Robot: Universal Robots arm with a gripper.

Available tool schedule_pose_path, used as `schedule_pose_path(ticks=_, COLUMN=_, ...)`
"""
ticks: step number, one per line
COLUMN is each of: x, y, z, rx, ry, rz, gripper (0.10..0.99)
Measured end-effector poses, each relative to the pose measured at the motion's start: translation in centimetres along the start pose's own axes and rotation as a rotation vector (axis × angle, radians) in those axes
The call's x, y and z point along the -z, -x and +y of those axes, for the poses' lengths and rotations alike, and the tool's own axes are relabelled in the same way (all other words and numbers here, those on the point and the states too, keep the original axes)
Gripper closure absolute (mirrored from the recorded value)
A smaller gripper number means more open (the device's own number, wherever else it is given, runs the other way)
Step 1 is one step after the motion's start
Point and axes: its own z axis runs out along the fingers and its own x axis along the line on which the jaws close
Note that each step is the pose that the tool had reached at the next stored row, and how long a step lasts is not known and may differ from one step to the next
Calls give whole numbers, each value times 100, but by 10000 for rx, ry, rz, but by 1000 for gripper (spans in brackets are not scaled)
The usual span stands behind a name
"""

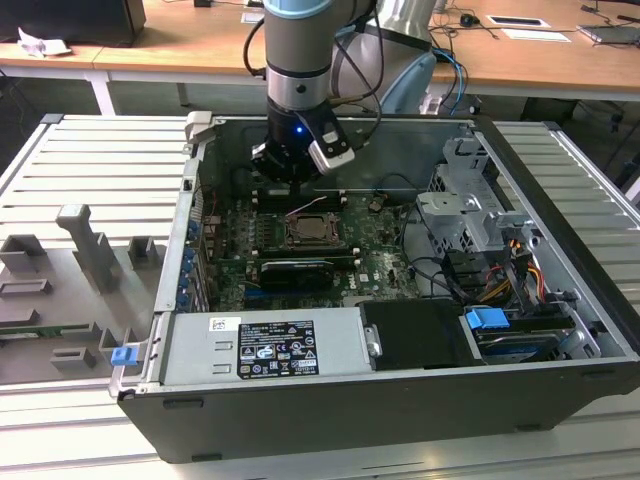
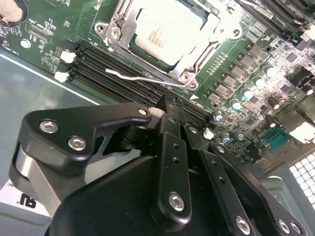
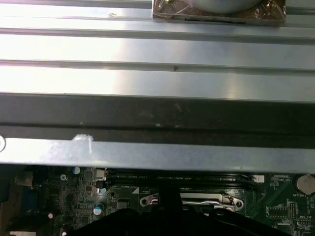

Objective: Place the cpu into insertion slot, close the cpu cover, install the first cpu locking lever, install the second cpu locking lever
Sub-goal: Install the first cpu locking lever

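The cpu (image 2: 165, 32) lies pale and flat in the insertion slot (image 1: 315, 232) on the green board. The cpu cover (image 2: 116, 28), a silver frame, lies down around it with the chip showing through its window. A thin silver locking lever (image 2: 142, 77) runs along the socket's edge beside the black memory slots. My gripper (image 2: 171, 109) hangs just over those memory slots, a short way from the lever, with its black fingers together and nothing between them. In the exterior view the gripper (image 1: 296, 168) is over the board behind the socket. In the first wrist view the socket's silver edge (image 3: 197, 200) shows low down.
The open computer case (image 1: 190, 250) walls in the board. A long black card (image 1: 295, 270) sits in front of the socket. Drive cages and cables (image 1: 480, 230) crowd the exterior view's right. A power supply (image 1: 265, 345) lies at the front. A grey fixture (image 1: 85, 245) stands on the ribbed table.
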Motion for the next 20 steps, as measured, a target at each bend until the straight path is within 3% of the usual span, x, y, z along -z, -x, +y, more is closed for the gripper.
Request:
schedule_pose_path(ticks=4, x=-10, y=63, z=-3, rx=-1, ry=68, rz=-2, gripper=980)
schedule_pose_path(ticks=20, x=-60, y=169, z=-11, rx=-1, ry=67, rz=-1, gripper=980)
